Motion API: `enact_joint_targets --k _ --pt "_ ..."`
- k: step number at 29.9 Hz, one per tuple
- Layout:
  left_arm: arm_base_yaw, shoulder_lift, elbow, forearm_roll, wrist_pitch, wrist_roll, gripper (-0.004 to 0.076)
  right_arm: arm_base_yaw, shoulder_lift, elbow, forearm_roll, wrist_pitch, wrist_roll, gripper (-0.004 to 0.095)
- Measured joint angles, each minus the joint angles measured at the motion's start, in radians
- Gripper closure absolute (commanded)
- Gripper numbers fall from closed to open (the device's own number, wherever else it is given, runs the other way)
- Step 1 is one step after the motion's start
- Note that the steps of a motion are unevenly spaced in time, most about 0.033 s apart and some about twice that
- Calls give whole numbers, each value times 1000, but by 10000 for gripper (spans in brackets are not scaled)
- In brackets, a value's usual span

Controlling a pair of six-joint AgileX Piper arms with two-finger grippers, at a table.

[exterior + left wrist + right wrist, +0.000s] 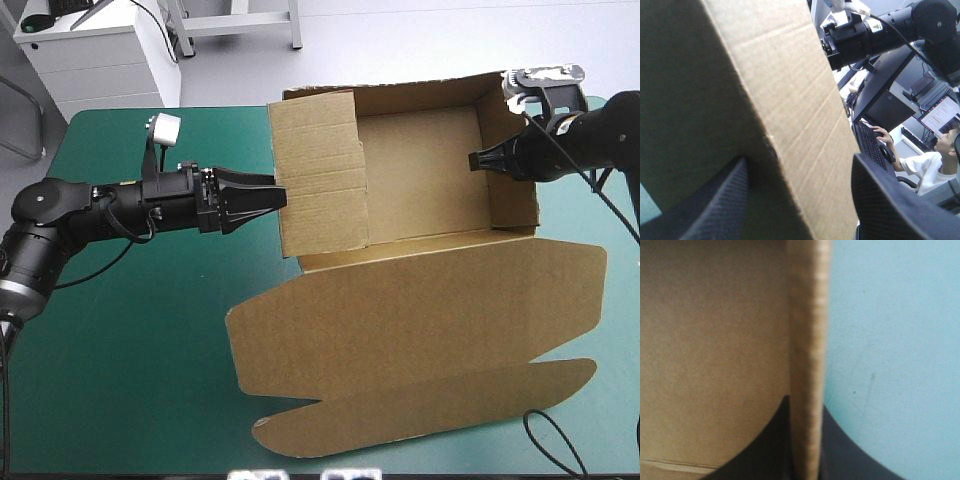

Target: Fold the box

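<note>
The brown box (425, 180) stands as an open tray at the table's far middle, its walls raised. Its lid (420, 310) lies flat toward the near edge, with a front flap (420, 410) beyond it. My left gripper (278, 196) is at the outer side of the tall left wall (320, 180). In the left wrist view this wall (790, 90) stands between the spread black fingers (715, 210) of the left gripper (800, 160), which is open. My right gripper (473, 160) is shut on the right wall (510, 190), and its edge (807, 340) runs between the nearly closed right gripper (806, 402).
The teal-green cover (120, 330) shows bare to the left of the box and lid. The lid and its flap reach close to the near and right table edges. The right arm's wrist (875, 35) shows beyond the left wall.
</note>
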Motion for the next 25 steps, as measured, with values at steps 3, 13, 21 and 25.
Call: enact_joint_targets --k 3,13,21,25 --pt "0 0 0 10 -1 0 285 0 0 0 3 0 0 925" --pt "-66 0 -88 218 -110 -139 285 0 0 0 5 0 32 919" --pt "-211 26 -298 567 -220 -422 286 0 0 0 7 0 64 919" --pt "-285 80 -389 738 -225 -569 286 0 0 0 6 0 73 919"
